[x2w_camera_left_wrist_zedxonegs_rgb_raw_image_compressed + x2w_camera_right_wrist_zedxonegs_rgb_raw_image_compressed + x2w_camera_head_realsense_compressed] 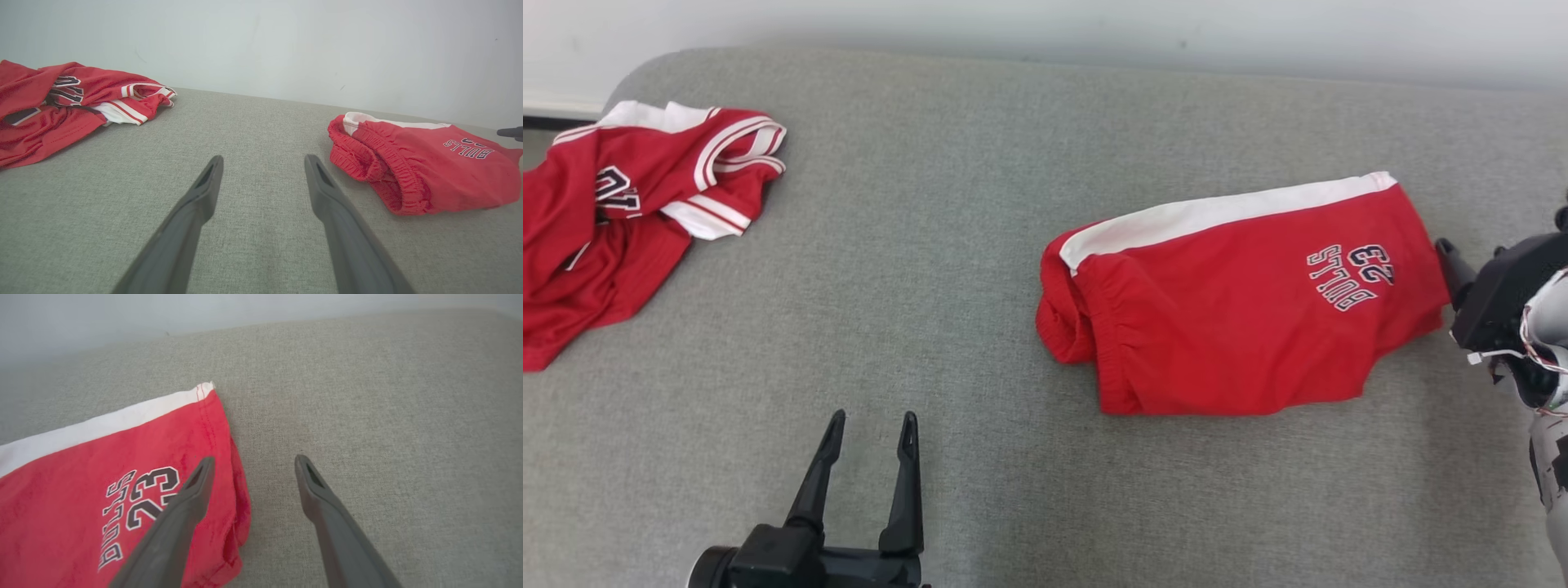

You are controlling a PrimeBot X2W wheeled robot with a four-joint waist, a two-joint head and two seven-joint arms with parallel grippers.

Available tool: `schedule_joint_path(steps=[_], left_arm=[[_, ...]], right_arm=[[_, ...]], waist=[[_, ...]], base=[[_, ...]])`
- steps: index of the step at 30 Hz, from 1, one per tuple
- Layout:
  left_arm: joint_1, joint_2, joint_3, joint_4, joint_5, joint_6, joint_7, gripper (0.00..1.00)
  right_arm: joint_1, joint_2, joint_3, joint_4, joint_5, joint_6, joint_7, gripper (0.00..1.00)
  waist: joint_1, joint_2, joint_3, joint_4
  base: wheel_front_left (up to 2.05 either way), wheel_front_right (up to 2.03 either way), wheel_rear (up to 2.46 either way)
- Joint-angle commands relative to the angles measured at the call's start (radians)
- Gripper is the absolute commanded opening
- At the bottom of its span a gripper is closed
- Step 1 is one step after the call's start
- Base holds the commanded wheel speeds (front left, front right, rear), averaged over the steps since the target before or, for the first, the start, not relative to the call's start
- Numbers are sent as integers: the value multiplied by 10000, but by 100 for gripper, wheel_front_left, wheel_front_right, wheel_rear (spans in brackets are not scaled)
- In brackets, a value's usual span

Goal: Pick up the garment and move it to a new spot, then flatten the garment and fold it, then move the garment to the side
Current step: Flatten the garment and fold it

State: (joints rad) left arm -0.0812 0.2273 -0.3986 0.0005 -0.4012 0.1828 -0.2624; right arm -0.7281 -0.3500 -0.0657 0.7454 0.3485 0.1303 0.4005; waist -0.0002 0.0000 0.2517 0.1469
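Showing, nearest, at the front edge of the grey upholstered surface, the left gripper hovering with its two fingers spread apart and holding nothing. Placing the red shorts farther in, toward the right edge and well apart from that gripper: folded over into a compact block, white side stripe turned to the far side, elastic waistband bunching at the left end. Setting the right gripper just beside the hem end, fingers likewise spread and gripping nothing, one hanging over the printed hem corner, the other over bare upholstery; not allowing a call on contact with the cloth. Judging the shorts as light, soft and limp, a smooth knit probably sliding layer on layer; hence advising a pinch through all layers at the gathered waistband or a hem corner, ideally at both ends together, and a low lift to stop the fold opening. Taking the coarse flat weave as offering some friction. Showing, at the far left corner, a crumpled red jersey. Closing behind with a plain pale wall
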Motion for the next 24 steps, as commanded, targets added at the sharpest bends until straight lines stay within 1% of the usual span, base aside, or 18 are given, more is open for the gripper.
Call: schedule_joint_path(steps=[1,5,9,15,19,23,24], left_arm=[[108,-112,132,-60,175,-94,-32,100],[285,-446,622,-4,554,-522,-33,100],[356,-761,1027,49,896,-856,-32,100],[414,-1133,1482,179,1221,-1302,-32,100],[459,-1317,1693,298,1354,-1554,-34,100],[468,-1452,1912,398,1454,-1733,-32,100],[466,-1490,1976,423,1460,-1758,-34,100]], right_arm=[[-8,36,-123,16,-126,10,42,100],[-131,111,-665,96,-423,10,256,100],[-204,254,-968,75,-685,10,489,100],[-145,523,-1246,155,-1124,10,933,100],[-10,792,-1451,317,-1335,10,1436,100],[246,1204,-1239,373,-1295,36,2161,100],[325,1273,-1145,335,-1281,37,2298,83]], waist=[[2,0,159,164],[2,0,407,373],[2,0,618,514],[2,0,780,651],[2,0,843,739],[2,0,858,766],[2,0,851,762]], base=[[0,0,0],[0,0,0],[0,0,0],[0,0,0],[0,0,0],[0,0,0],[0,0,0]])
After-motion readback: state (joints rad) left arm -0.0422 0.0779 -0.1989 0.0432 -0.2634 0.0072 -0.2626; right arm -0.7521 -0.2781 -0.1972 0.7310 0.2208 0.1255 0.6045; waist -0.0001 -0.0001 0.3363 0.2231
